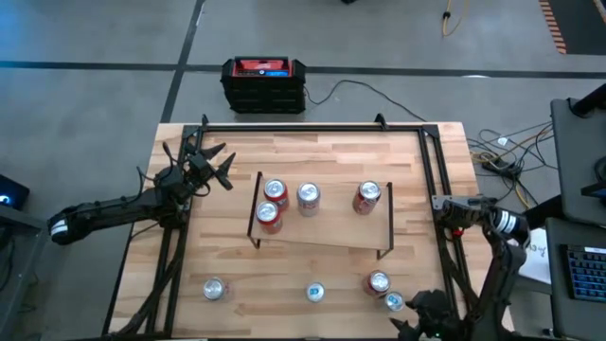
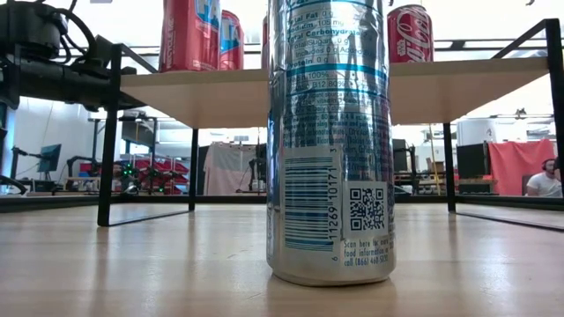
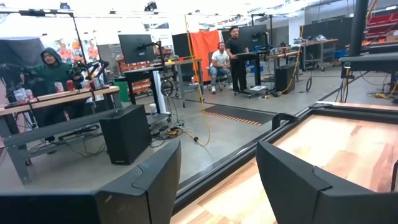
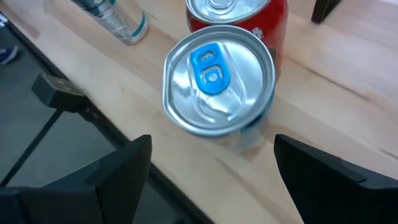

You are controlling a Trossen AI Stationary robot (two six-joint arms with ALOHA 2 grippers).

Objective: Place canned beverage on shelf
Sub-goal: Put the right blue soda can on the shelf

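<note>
**Right hand poised near a silver can at the desk's near right corner**

The right hand (image 4: 211, 168) hangs just short of a silver can with a blue tab (image 4: 217, 81), fingers spread wide, gripping nothing. The can stands upright, long axis vertical, touching a red can (image 4: 239, 12) beside it. The shelf (image 1: 322, 232) stands mid-desk, away from the corner, already carrying four cans. The left hand (image 1: 213, 166) waits near the far left corner, fingers apart and empty. The right arm is much nearer.
</note>
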